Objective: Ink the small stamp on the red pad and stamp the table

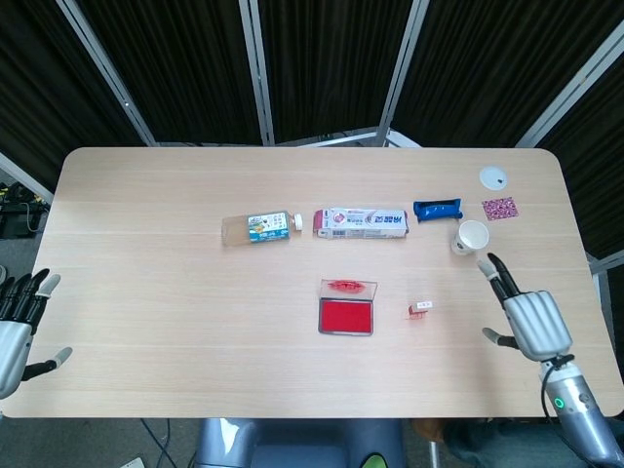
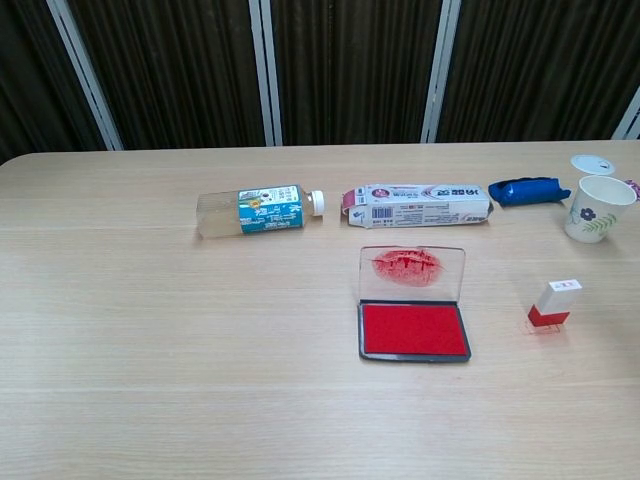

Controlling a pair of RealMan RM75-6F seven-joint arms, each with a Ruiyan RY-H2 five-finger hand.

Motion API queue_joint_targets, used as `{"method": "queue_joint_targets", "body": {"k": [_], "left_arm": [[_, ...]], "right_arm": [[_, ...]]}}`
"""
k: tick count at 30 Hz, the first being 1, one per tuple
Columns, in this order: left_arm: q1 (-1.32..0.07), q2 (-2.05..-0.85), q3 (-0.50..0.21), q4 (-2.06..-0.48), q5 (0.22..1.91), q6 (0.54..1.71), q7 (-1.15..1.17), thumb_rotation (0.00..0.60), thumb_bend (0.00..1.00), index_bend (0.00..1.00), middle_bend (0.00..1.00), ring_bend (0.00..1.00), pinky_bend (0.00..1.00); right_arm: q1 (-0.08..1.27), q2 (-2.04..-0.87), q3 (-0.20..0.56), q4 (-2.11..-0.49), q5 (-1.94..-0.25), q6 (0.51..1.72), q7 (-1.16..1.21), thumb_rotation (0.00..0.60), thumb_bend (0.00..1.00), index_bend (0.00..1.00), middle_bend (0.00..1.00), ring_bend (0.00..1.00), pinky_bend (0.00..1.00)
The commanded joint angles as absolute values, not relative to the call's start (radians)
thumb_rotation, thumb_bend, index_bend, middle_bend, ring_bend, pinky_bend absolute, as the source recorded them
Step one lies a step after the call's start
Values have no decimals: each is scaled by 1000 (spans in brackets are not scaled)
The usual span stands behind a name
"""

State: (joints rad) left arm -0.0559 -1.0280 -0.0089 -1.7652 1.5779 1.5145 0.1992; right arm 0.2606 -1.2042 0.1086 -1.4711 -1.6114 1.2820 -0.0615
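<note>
The small stamp (image 1: 421,308) (image 2: 554,302), white with a red base, stands on the table right of the red ink pad (image 1: 346,316) (image 2: 414,330), whose clear lid is tipped open at the back. My right hand (image 1: 527,319) hovers over the table to the right of the stamp, fingers spread and holding nothing. At the table's front left edge my left hand (image 1: 18,324) is open and empty. Neither hand shows in the chest view.
Behind the pad lie a plastic bottle (image 1: 259,227), a pink-and-white carton (image 1: 360,222) and a blue packet (image 1: 438,208). A paper cup (image 1: 470,237), a white lid (image 1: 493,176) and a patterned square (image 1: 499,208) sit at the back right.
</note>
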Motion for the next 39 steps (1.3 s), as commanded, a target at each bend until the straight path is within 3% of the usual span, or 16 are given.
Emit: {"method": "queue_joint_targets", "body": {"k": [1,11,26,39], "left_arm": [[-73,-1051,-24,-1767,1525,1474,245,600,0,0,0,0,0],[-96,-1098,-46,-1755,1435,1429,346,600,0,0,0,0,0],[-111,-1110,-47,-1758,1396,1408,385,600,0,0,0,0,0],[-114,-1110,-42,-1763,1396,1408,388,600,0,0,0,0,0]], "right_arm": [[365,-1265,109,-1424,-1596,1140,-54,600,0,22,70,783,970],[457,-1413,76,-1251,-1620,1065,14,600,23,268,306,826,1000],[515,-1540,1,-981,-1708,1099,92,600,242,331,341,826,1000],[528,-1581,-33,-888,-1723,1114,134,600,274,377,388,826,1000]]}}
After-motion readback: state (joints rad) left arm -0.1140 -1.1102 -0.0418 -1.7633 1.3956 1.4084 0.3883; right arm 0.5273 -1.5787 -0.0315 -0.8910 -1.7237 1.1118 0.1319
